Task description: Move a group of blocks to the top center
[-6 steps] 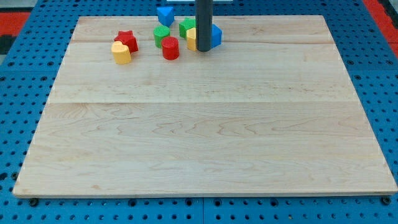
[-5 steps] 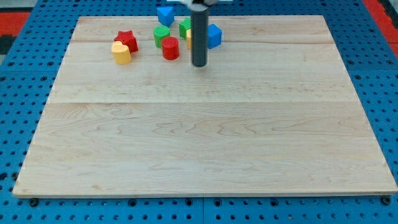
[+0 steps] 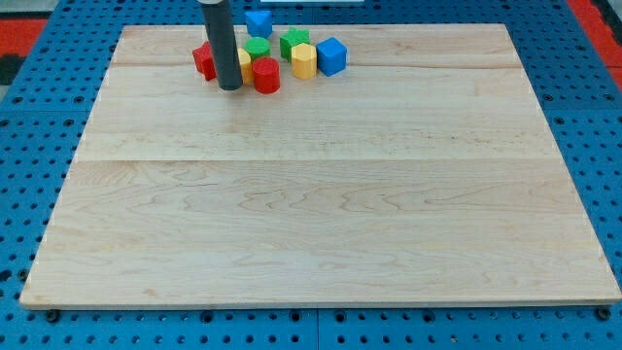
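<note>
1. Camera view shows the blocks gathered at top centre: red star (image 3: 203, 60) and a yellow block (image 3: 244, 63) just behind my tip (image 3: 230, 87), red cylinder (image 3: 266, 76) beside it.
2. Further right: green block (image 3: 258, 48), green block (image 3: 293, 41), yellow hexagon (image 3: 304, 60), blue cube (image 3: 332, 55), blue block (image 3: 259, 22).
3. No claw here, only the rod.
4. Task seems nearly done.

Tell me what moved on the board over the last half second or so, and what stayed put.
My tip swung from the blue cube toward the view's left, stopping beside the red cylinder. The red star and a yellow block, now mostly hidden, shifted right toward the cluster. The other blocks stayed.
</note>
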You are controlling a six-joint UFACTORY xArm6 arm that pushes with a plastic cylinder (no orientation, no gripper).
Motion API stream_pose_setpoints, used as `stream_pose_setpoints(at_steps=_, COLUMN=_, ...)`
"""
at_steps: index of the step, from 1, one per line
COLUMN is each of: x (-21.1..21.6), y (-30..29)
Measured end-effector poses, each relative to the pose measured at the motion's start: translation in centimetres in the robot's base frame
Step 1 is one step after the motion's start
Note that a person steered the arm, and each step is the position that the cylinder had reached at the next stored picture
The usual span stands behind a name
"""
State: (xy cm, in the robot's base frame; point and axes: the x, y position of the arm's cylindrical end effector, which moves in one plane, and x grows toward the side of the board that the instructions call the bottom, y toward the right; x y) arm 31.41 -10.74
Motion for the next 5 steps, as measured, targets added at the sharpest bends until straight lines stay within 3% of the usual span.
stream_pose_setpoints(at_steps=1, x=0.0, y=-8.2)
stream_pose_setpoints(at_steps=2, x=-0.3, y=-12.5)
stream_pose_setpoints(at_steps=3, x=-2.6, y=-12.5)
stream_pose_setpoints(at_steps=4, x=-4.1, y=-9.3)
stream_pose_setpoints(at_steps=5, x=-2.4, y=0.7)
